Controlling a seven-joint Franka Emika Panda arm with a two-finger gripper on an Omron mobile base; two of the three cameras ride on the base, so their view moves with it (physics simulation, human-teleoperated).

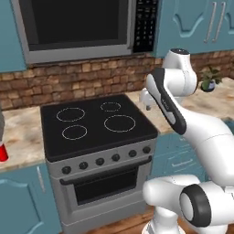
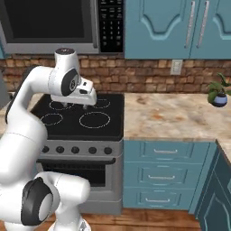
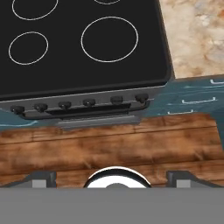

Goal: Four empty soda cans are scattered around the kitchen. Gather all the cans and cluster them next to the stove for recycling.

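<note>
Red soda can point(image 1: 2, 152): worktop's left end, cut off by frame edge.
Microwave point(image 2: 111, 25) keypad: writing unreadable.
Gripper point(image 3: 112, 178): fingers apart, empty, above floor in front of stove point(image 3: 83, 52).

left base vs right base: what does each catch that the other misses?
Left base alone: a red soda can at the frame's left edge, on the counter left of the stove.
Right base alone: the wall outlet and the drawer stack right of the stove.
Both: stove, microwave, potted plant, brick backsplash.
</note>
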